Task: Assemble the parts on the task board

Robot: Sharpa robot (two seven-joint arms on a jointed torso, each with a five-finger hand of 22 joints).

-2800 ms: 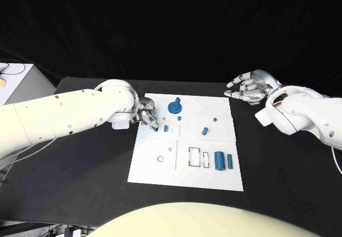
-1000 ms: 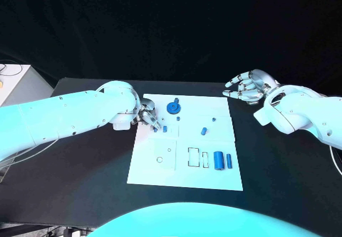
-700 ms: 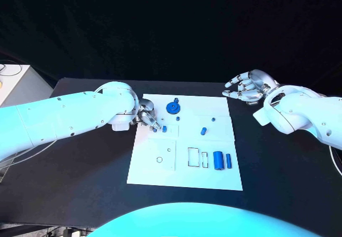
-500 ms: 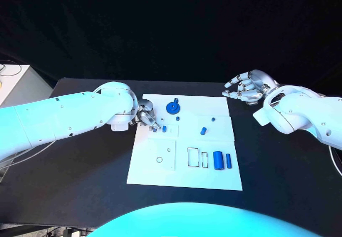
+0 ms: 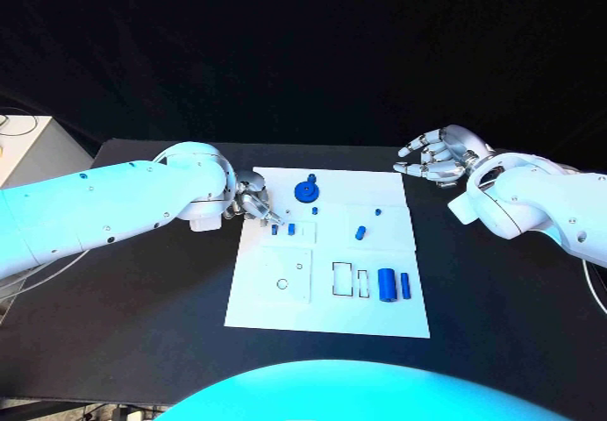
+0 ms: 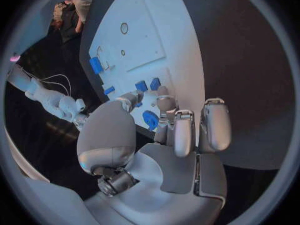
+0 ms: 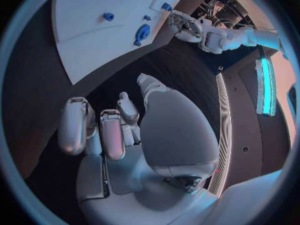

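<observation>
Left robot hand (image 5: 252,201) at board (image 5: 285,298) left edge, fingers apart, empty, beside two small parts (image 5: 283,230). Right robot hand (image 5: 434,156) off board's far right corner, loosely spread, empty.

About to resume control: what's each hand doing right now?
Left hand: open, holding nothing, fingers at the task board edge.
Right hand: open, empty, off the board.

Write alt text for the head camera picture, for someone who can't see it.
Two white robot arms reach over a black table toward a white task board scattered with small blue parts. The left hand hangs at the board's left edge, its fingers close to two small blue pieces; the right hand hovers off the far right corner, holding nothing.
</observation>
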